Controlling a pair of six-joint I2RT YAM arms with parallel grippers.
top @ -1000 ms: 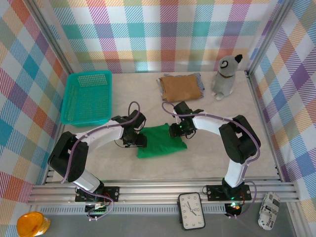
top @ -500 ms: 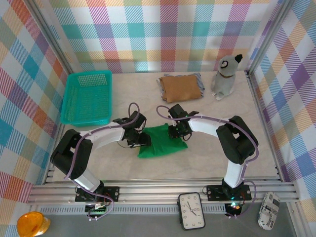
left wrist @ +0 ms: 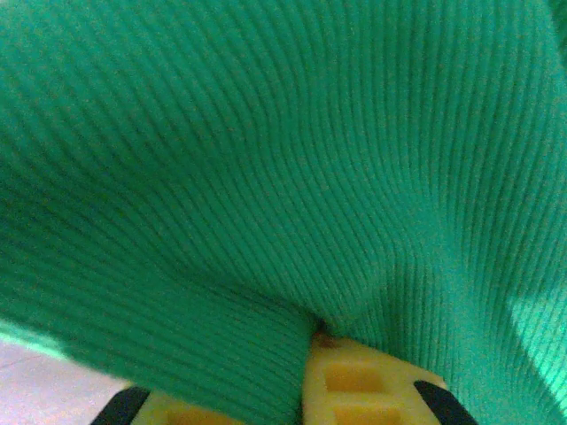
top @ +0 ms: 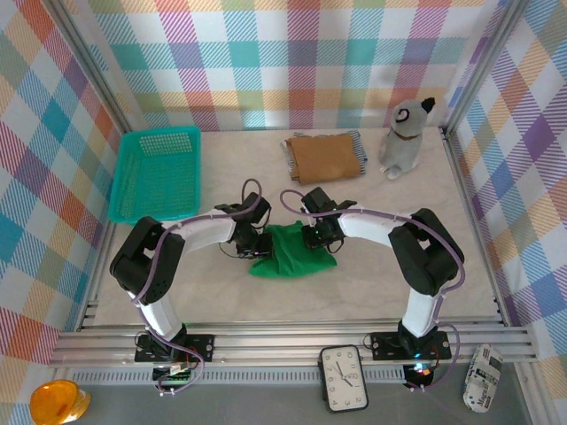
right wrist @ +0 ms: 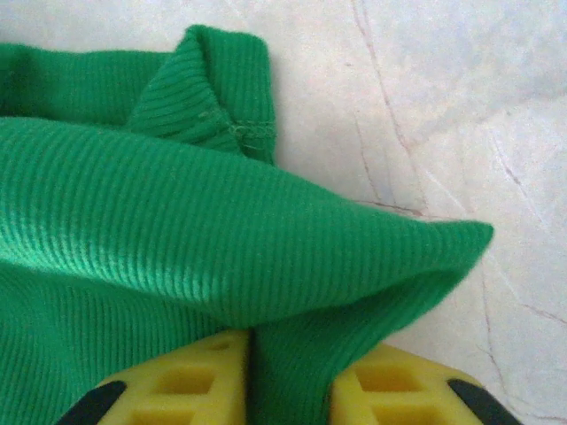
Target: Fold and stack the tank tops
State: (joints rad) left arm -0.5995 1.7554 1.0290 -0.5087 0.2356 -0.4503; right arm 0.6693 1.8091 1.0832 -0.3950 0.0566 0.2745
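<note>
The jaws of the left gripper (top: 258,249) and right gripper (top: 312,237) are clamped on the bright green ribbed tank top (top: 290,254), its long axis running left-right.

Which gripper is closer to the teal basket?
Left. The left gripper pinches the green top at its left edge, the side toward the basket. The right gripper pinches the top farther right, away from the basket.

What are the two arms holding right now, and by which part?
Both hold the green tank top: the left gripper pinches its left edge, the right gripper its far edge, a fold of cloth clamped between the yellow fingers.
</note>
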